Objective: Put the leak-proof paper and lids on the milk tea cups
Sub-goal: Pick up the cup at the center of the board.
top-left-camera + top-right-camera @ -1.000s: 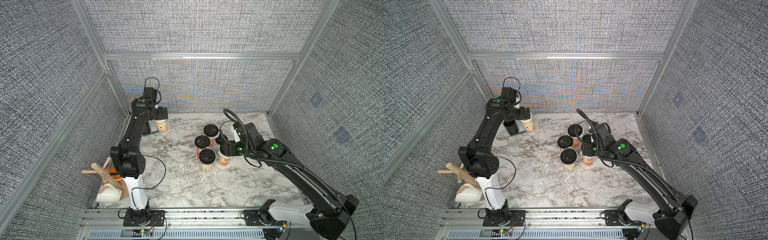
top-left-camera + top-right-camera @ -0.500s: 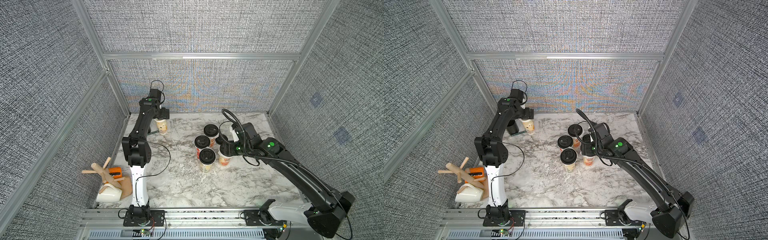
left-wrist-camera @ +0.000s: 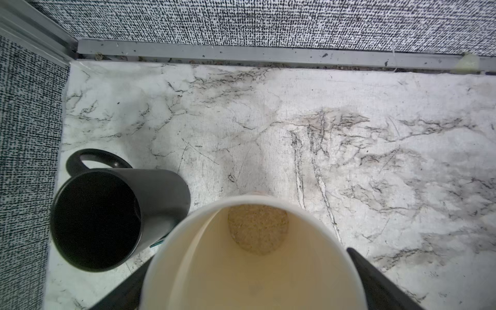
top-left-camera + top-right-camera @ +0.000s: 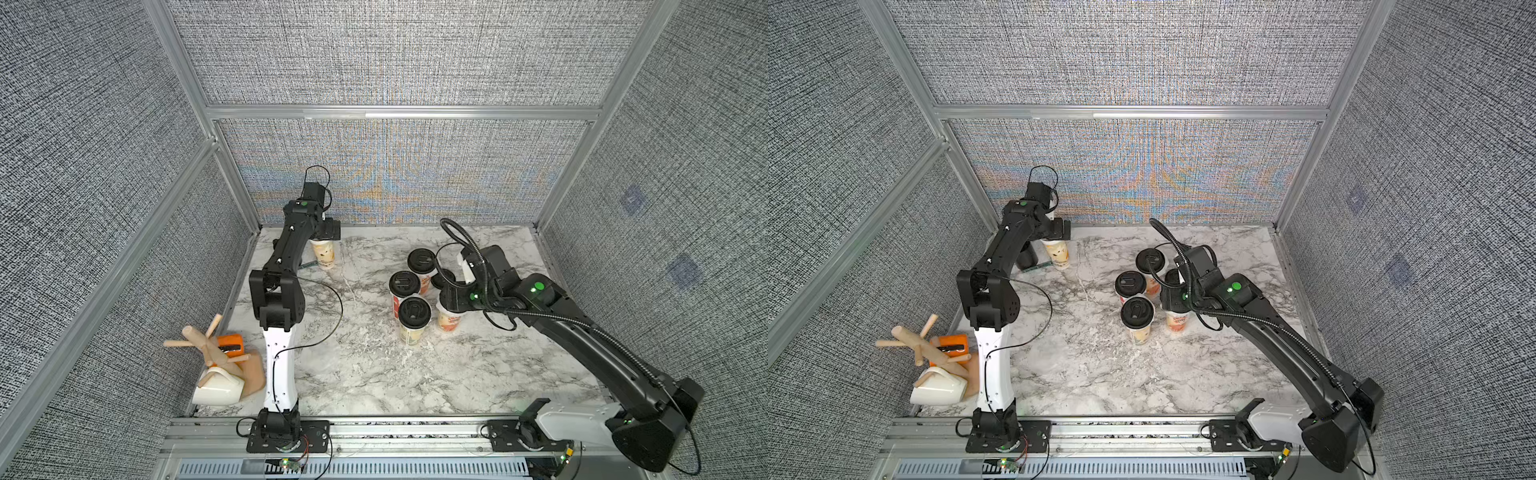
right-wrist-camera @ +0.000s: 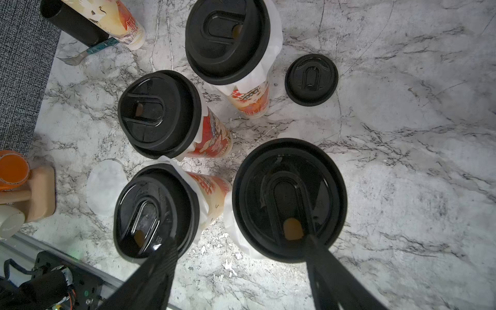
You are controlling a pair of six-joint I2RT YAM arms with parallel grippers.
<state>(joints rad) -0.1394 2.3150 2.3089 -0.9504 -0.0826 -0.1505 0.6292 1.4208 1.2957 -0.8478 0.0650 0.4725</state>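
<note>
Bench is a marble tabletop (image 4: 374, 374). The right gripper (image 5: 237, 239) has its claw spread and empty, fingers over two of the four lidded milk tea cups (image 5: 288, 200); white paper frills out under each lid. The left gripper (image 3: 249, 257) is spread wide astride the unlidded fifth cup (image 3: 255, 273); contact unclear. The black mug (image 3: 107, 214) stands just beside that cup. A loose black lid (image 5: 311, 79) and one leak-proof paper (image 5: 103, 185) lie flat beside the cluster.

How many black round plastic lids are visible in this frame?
5. Four cap the clustered tall printed paper cups: rear lid, left lid, front lid, and right lid. The fifth lid lies loose on the marble table beside them. None seems hidden.
</note>
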